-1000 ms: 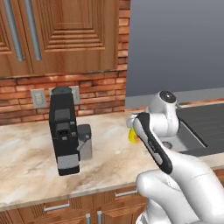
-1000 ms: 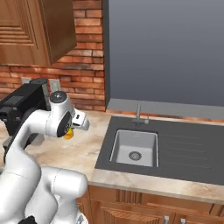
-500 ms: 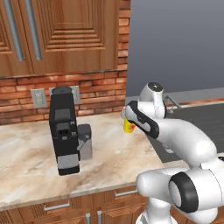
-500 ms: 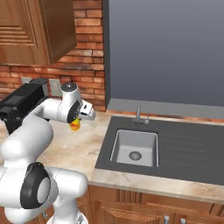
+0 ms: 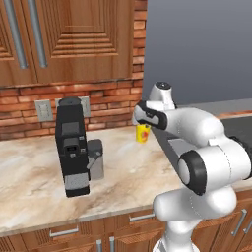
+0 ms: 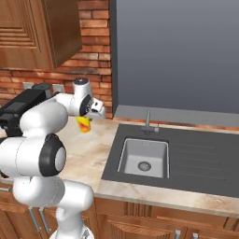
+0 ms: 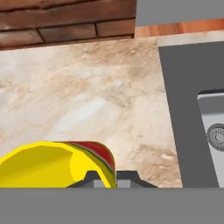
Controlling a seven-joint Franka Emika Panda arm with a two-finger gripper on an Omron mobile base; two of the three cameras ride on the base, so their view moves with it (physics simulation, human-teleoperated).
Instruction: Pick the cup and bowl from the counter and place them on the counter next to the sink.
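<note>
Black coffee machine point(image 5: 73, 145) standing on the counter point(image 5: 34, 182) toward its back edge by the brick wall. Yellow cup point(image 5: 142, 132) lifted above bare counter, its rim pinched between the closed fingers of the gripper point(image 7: 111, 178). Open marbled surface below, reaching right to the sink point(image 6: 144, 158) surround's edge. No legible writing anywhere.
</note>
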